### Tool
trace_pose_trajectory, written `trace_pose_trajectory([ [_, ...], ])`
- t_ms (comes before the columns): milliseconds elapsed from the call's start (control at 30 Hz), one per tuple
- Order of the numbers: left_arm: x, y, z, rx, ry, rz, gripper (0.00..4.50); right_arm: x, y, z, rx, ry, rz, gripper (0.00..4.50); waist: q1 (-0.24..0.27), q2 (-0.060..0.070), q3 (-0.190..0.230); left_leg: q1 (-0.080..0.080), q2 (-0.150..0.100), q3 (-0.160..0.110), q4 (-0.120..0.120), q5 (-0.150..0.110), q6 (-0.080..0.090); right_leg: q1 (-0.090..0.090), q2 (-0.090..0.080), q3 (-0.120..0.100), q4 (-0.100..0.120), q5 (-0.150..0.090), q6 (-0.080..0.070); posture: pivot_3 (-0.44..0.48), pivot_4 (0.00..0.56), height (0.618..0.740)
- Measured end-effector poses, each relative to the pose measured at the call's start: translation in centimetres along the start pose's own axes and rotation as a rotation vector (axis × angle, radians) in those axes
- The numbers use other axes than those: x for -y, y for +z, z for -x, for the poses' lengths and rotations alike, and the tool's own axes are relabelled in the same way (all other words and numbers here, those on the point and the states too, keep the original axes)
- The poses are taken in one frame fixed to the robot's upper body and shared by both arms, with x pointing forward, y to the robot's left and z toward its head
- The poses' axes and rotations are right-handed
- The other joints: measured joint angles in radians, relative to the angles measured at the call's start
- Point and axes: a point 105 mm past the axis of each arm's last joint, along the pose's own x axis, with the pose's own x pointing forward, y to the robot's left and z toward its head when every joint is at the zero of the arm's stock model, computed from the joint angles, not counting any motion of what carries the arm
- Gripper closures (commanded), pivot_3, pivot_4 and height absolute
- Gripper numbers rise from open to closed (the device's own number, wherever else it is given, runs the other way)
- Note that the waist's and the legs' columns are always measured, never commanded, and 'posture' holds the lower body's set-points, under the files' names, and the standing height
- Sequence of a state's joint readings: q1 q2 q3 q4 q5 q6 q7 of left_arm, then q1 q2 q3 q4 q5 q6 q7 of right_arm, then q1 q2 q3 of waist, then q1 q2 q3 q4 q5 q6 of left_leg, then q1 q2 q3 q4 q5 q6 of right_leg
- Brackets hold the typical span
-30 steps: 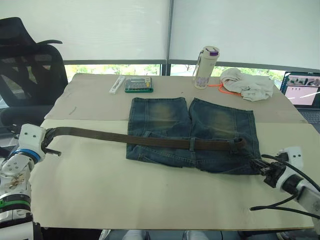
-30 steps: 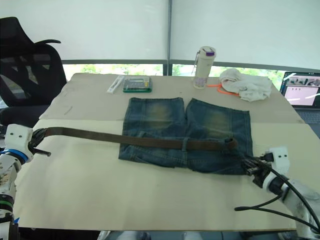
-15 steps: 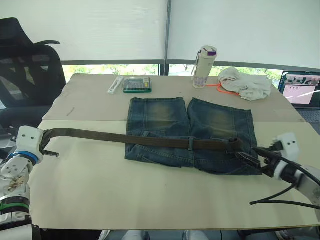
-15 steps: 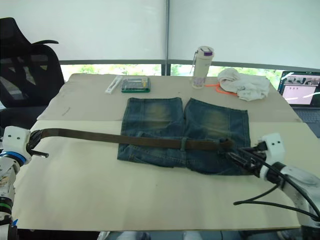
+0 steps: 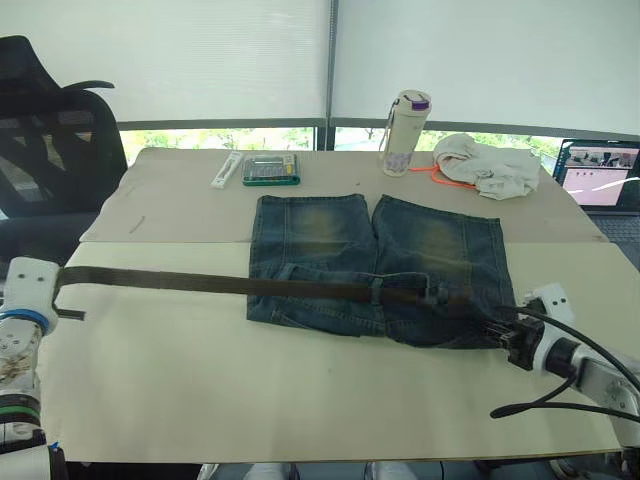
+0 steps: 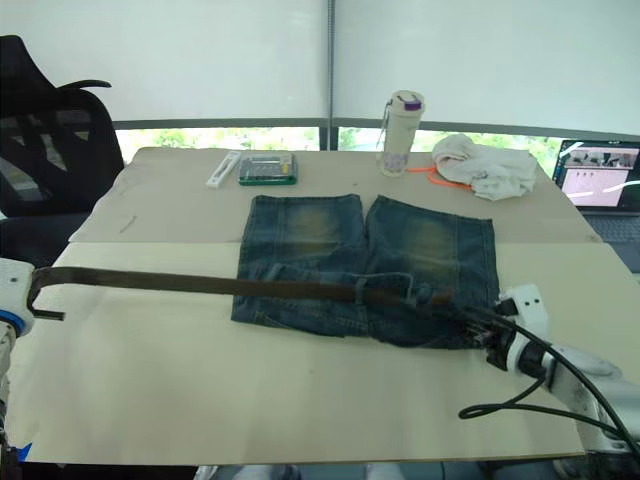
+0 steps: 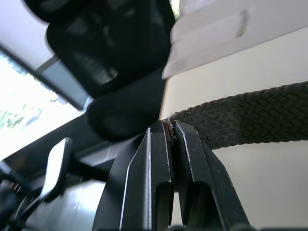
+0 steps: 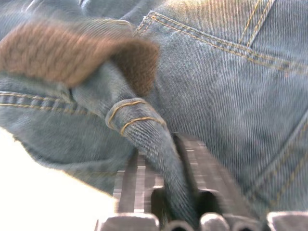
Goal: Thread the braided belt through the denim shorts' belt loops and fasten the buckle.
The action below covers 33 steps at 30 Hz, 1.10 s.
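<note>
1. The braided belt (image 5: 230, 284) has been dragged further toward the table's (image 5: 300, 390) left edge, clamped in the left gripper (image 7: 169, 129).
2. The denim shorts (image 5: 400, 250), mid-table, are pinched at the waistband by the right gripper (image 8: 168, 192), so threading's progressing.

A wide bench (image 5: 200, 400) covered in pale beige sheeting is filling the foreground, with a seam running across it and a second sheet (image 5: 180, 200) lying on its far half. White roller blinds (image 5: 200, 60) are hanging over the windows behind it, parted by a grey vertical frame (image 5: 331, 60); daylight and green foliage (image 5: 220, 138) are showing in the strip beneath them. A black mesh office chair (image 5: 50, 130) is standing off the bench's far left corner. An open laptop (image 5: 600, 180) is glowing at the far right edge.
</note>
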<state>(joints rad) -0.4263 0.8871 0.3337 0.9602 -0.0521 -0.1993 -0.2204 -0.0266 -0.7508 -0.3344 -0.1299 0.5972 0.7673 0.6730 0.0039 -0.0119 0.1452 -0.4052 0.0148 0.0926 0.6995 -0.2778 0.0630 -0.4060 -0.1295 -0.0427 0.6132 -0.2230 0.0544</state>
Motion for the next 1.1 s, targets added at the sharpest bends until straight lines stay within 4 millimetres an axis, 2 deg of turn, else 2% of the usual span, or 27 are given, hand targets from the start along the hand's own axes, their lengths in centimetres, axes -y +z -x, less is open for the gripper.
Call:
trace_pose_trajectory([
  [167,-0.1,-1.6,0.1,-0.081,0.029,-0.01,4.5,-0.4,-0.4,0.1,0.005,-0.002,-0.015,4.47,-0.001,-0.001,0.0,0.0,0.0,0.0,0.0,0.001,-0.002,0.0,0.0,0.0,0.0,0.0,0.0,0.0,0.15,0.737],
  [533,0.8,-0.7,-0.2,-0.03,-0.02,0.027,4.5,-0.1,-0.3,0.3,0.012,-0.025,-0.015,4.47,0.003,-0.001,0.0,0.0,0.0,0.0,-0.001,0.002,-0.003,0.0,-0.001,0.0,0.0,0.0,0.0,0.0,0.15,0.737],
  [700,2.1,0.2,-0.3,0.026,-0.09,0.053,4.5,0.1,0.0,0.6,0.026,-0.033,-0.016,4.47,0.01,-0.001,0.0,0.0,0.0,0.0,0.0,0.002,-0.003,0.0,-0.001,0.0,0.0,0.0,0.0,0.0,0.15,0.737],
  [900,3.9,1.4,-0.4,0.081,-0.186,0.095,4.5,0.6,0.8,1.6,0.04,-0.034,0.012,2.42,0.01,-0.001,0.0,0.0,-0.001,0.001,0.0,0.002,-0.003,0.0,-0.001,0.0,0.0,0.0,0.0,0.0,0.15,0.737],
  [967,4.7,1.8,-0.4,0.106,-0.234,0.111,3.71,0.6,1.3,2.2,0.05,-0.028,0.026,1.76,0.009,-0.002,-0.001,0.0,0.0,0.001,0.0,0.001,-0.003,0.0,-0.001,0.0,0.0,0.0,0.0,0.0,0.15,0.737],
  [1100,6.2,2.7,-0.2,0.144,-0.323,0.148,2.39,0.2,1.6,2.5,0.065,-0.004,0.034,0.39,0.008,-0.002,-0.001,0.0,0.0,0.001,0.0,0.001,-0.002,0.0,-0.001,0.0,0.0,0.0,0.0,0.0,0.15,0.737],
])
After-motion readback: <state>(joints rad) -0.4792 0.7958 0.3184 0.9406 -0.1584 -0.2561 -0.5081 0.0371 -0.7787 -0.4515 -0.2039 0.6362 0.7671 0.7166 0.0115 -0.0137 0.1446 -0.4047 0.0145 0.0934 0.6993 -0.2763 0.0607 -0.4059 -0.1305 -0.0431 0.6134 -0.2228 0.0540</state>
